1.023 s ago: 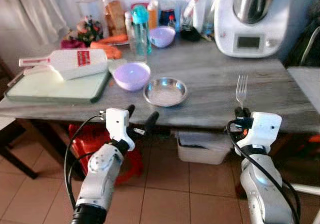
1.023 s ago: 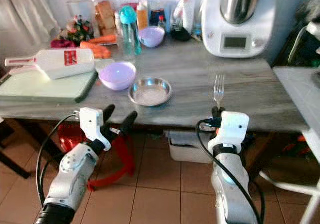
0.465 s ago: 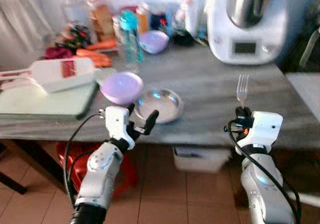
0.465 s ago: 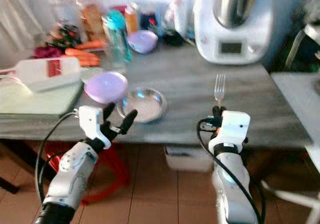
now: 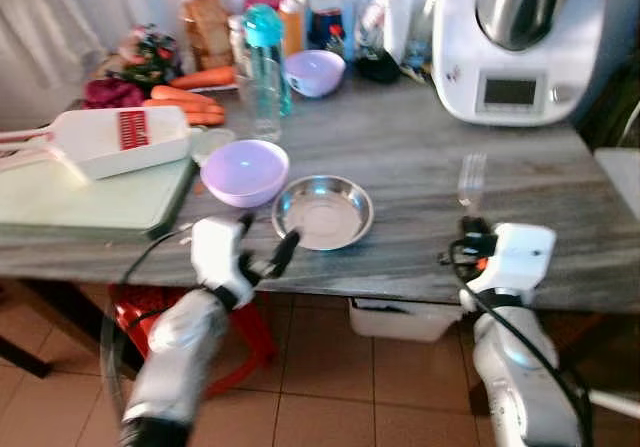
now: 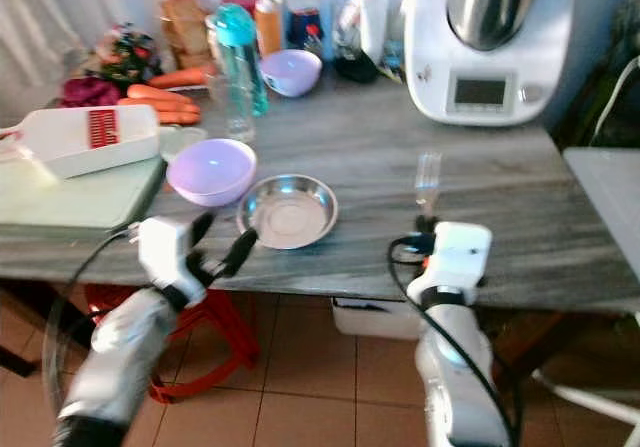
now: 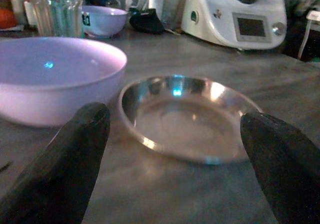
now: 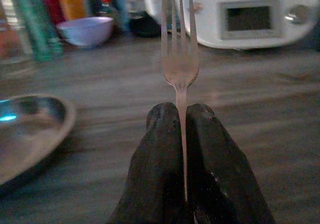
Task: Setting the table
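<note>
On the grey table there are two lilac bowls, one near the front and one at the back, and one steel dish. The right gripper pinches one fork level over the front edge. The left gripper is spread wide before the dish. The jars at the back are blurred.
</note>
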